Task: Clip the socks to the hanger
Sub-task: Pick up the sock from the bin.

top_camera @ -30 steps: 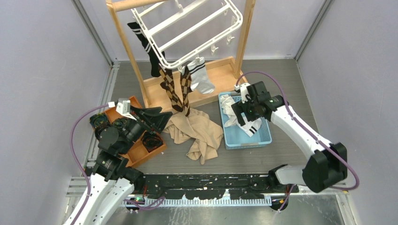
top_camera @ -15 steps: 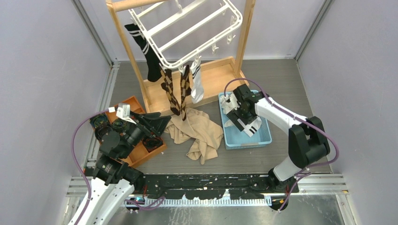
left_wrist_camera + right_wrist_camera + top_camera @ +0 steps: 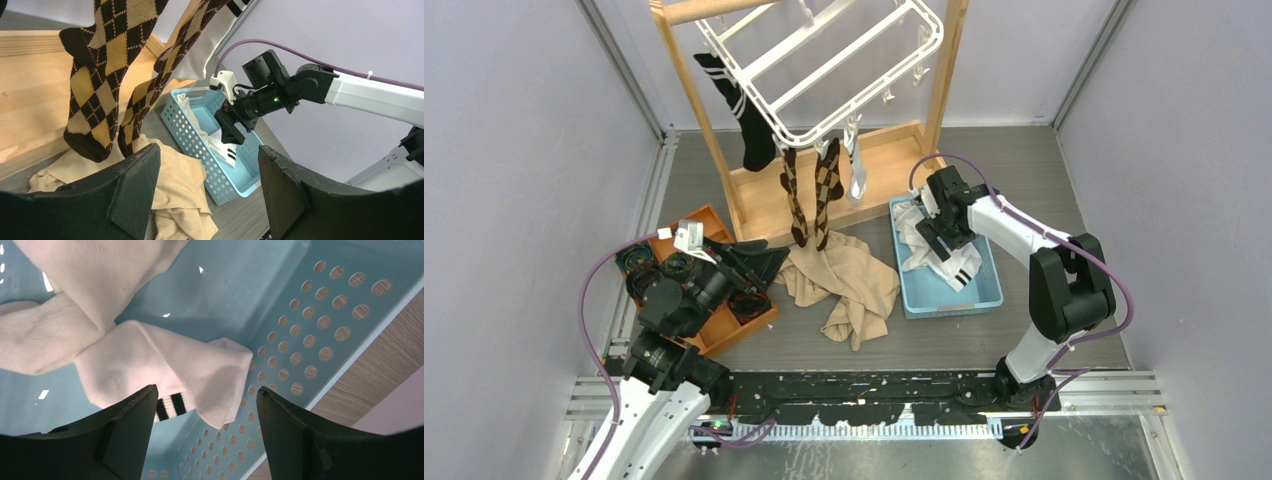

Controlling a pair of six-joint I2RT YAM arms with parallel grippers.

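Note:
The white hanger (image 3: 824, 60) hangs tilted on the wooden stand. Clipped to it are a black sock with white stripes (image 3: 744, 120), two brown argyle socks (image 3: 809, 190) (image 3: 100, 75) and a white sock (image 3: 856, 165). More white socks with black bands (image 3: 921, 245) (image 3: 165, 370) lie in the blue basket (image 3: 984, 295). My right gripper (image 3: 938, 248) (image 3: 207, 415) (image 3: 235, 134) is open, pointing down into the basket, a folded sock end just ahead of its fingers. My left gripper (image 3: 762, 258) (image 3: 210, 185) is open and empty, near the beige cloth.
A crumpled beige cloth (image 3: 849, 285) (image 3: 175, 185) lies between the arms, under the argyle socks. An orange tray (image 3: 724, 322) of round black items sits under the left arm. The wooden stand's base (image 3: 889, 160) lies behind the perforated basket wall (image 3: 310, 340).
The right arm has folded inward, its gripper staying over the basket's socks. The hanger and its hanging socks have swung and turned. The left arm stayed still.

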